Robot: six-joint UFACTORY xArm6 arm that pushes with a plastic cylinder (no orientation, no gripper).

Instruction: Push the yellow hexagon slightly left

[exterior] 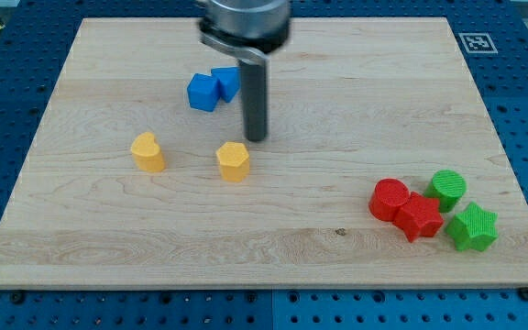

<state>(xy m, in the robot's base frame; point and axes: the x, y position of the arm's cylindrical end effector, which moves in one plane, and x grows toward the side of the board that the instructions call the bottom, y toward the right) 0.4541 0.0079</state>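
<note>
The yellow hexagon (233, 161) sits left of the board's middle. My tip (257, 138) stands just to its upper right, a small gap apart from it. A second yellow block, heart-like in shape (148, 152), lies further to the view's left of the hexagon. The rod comes down from the arm's head at the view's top.
Two blue blocks (213, 89) lie touching each other just above and left of my tip. At the view's lower right are a red cylinder (389, 199), a red star (419, 217), a green cylinder (447, 189) and a green star (472, 227). The wooden board (337, 266) rests on a blue pegboard.
</note>
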